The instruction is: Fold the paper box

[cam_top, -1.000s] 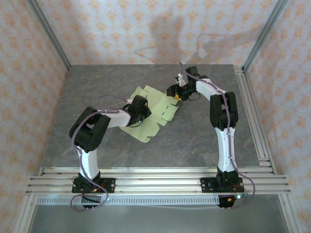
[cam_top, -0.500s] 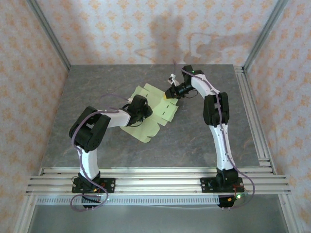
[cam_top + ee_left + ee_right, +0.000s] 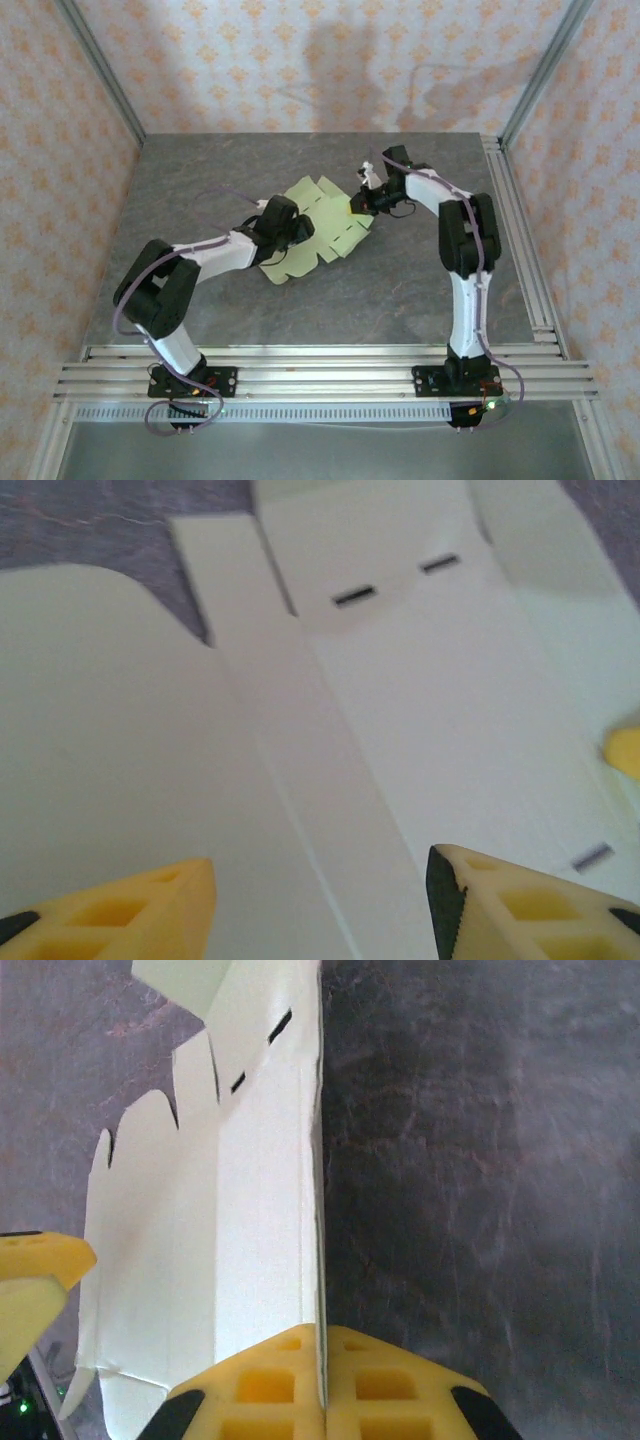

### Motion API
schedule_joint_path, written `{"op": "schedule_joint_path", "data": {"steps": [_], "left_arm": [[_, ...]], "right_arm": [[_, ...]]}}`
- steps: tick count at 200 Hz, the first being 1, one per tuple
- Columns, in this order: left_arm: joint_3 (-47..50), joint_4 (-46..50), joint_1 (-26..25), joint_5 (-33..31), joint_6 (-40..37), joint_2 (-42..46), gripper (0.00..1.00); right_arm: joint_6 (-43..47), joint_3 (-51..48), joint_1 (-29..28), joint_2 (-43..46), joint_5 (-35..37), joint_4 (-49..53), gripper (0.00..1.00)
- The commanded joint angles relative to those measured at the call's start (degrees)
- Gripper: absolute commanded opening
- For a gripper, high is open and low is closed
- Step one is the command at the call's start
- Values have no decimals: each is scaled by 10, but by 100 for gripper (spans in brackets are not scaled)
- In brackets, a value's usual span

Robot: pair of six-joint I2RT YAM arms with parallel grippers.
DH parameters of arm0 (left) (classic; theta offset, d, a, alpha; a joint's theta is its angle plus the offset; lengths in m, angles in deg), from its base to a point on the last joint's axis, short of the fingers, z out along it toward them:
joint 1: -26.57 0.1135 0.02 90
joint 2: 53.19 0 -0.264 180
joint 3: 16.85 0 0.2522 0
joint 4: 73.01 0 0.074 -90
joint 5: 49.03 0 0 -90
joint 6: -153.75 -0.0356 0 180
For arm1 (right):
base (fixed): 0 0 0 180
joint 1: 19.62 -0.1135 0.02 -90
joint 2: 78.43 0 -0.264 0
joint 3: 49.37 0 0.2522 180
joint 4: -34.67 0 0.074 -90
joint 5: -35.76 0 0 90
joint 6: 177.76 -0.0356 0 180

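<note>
Left gripper (image 3: pixel 320 895): jaws stood apart, with a wide gap between the two yellow fingers (image 3: pixel 130 910); nothing was clamped between them.
Left gripper's contact: it was low over the paper box (image 3: pixel 430 700), with a crease of the sheet running under the gap; whether the tips pressed on the card could not be told.
Right gripper (image 3: pixel 322 1385): jaws were together, pinching the thin raised edge of the paper box (image 3: pixel 250 1210) right between the yellow pads.
Paper box (image 3: pixel 325 225): a flat, pale yellow-green die-cut sheet, spread on the table (image 3: pixel 400 290) near its middle, slightly towards the far edge, between the two grippers.
Sheet's right side: lifted off the table where the right gripper (image 3: pixel 358 205) held it.
Marks on card: short dark slots (image 3: pixel 355 596) cut through the sheet, and scalloped flaps along one side.
</note>
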Motion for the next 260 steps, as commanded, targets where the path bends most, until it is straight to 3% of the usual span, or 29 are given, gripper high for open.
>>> {"op": "schedule_joint_path", "data": {"steps": [1,47,64,91,116,154,219,260], "left_arm": [[15,34,0,-29,0,27,62],[4,38,-3,-10,-3,26,63],[-5,36,-6,1,1,10,58],[-15,13,-16,23,17,-26,48],[-16,-8,-19,33,32,-59,40],[-11,-13,-19,36,40,-86,36],[5,-14,-20,29,36,-85,36],[6,-12,-19,28,33,-82,36]], "right_arm": [[-88,-113,-22,90,93,-155,0],[-147,-283,-65,203,226,-225,0],[-175,-333,-80,230,259,-263,0],[-216,-376,-83,241,242,-324,1],[-228,-384,-82,238,228,-353,8],[-258,-390,-64,228,189,-406,25],[-247,-351,-32,173,159,-410,25],[-224,-327,-31,156,161,-388,7]]}}
